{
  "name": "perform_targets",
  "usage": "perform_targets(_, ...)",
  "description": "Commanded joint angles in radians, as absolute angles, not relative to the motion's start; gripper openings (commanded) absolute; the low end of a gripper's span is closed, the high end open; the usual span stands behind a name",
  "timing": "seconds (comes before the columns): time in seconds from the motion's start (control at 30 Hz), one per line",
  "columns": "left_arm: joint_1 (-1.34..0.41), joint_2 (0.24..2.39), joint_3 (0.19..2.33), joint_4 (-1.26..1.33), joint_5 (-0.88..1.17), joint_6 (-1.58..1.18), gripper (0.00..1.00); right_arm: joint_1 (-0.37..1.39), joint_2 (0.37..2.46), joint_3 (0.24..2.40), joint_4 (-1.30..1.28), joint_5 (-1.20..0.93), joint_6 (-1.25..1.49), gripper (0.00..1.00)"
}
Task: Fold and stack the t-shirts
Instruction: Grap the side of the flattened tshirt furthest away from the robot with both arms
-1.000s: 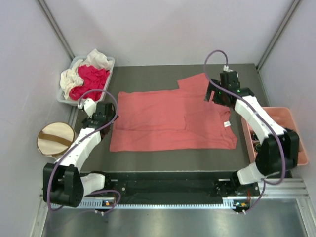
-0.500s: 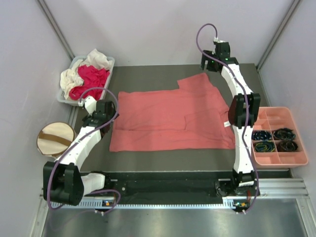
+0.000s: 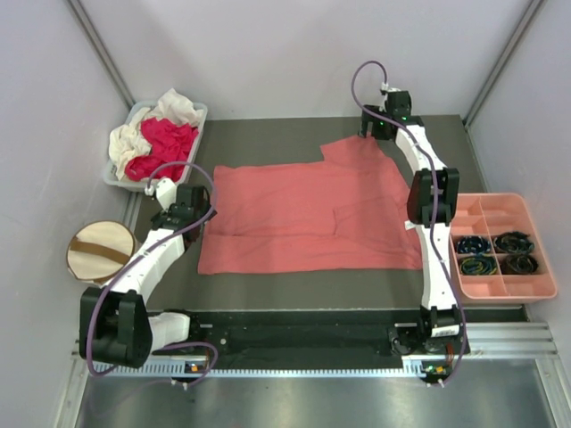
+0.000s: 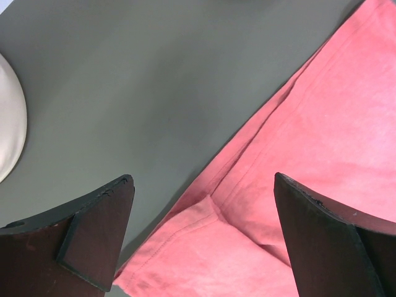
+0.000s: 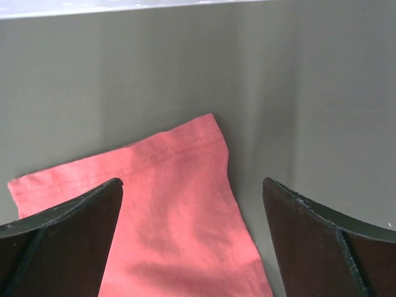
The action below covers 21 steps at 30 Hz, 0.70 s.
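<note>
A large salmon-pink t-shirt [image 3: 312, 214] lies spread flat on the dark table, with one sleeve [image 3: 352, 152] sticking out toward the back. My left gripper [image 3: 201, 212] is open and empty just above the shirt's left edge; the left wrist view shows a folded hem corner [image 4: 210, 247] between its fingers [image 4: 93, 235]. My right gripper [image 3: 369, 132] is open and empty above the far sleeve end [image 5: 173, 204], arm stretched out. Magenta-red [image 3: 165, 143] and cream-white [image 3: 134, 134] shirts lie crumpled in a grey bin [image 3: 198, 111]. The neck label shows just left of the right arm.
A cream drum-shaped fabric bin [image 3: 100, 250] with a brown strap stands at the left, its edge showing in the left wrist view [image 4: 9, 130]. A salmon-pink plastic tray [image 3: 504, 209] holding dark coiled items sits at the right. Grey walls enclose the back and sides.
My right arm has swung from the shirt's right side out to the far sleeve, uncovering the tray. The left arm has barely moved. The shirt lies as before.
</note>
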<state>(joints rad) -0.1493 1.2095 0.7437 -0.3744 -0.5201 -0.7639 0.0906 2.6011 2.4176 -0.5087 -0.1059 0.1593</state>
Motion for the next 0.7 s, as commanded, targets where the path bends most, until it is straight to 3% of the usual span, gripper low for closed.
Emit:
perform_targets(0.0, -0.144, 1.207, 0.733, -0.353, -0.537, -0.762, 0.99, 0.095, 2.626, 2.479, -0.416, -0.141, 0.161, 0.94)
perform_targets(0.57, -0.144, 1.195, 0.716, -0.370, -0.571, -0.770, 0.99, 0.061, 2.680, 2.505, -0.333, -0.209, 0.216, 0.83)
perform_targets(0.67, -0.144, 1.201, 0.713, -0.365, -0.572, -0.776, 0.99, 0.058, 2.683, 2.510, -0.325, -0.221, 0.227, 0.77)
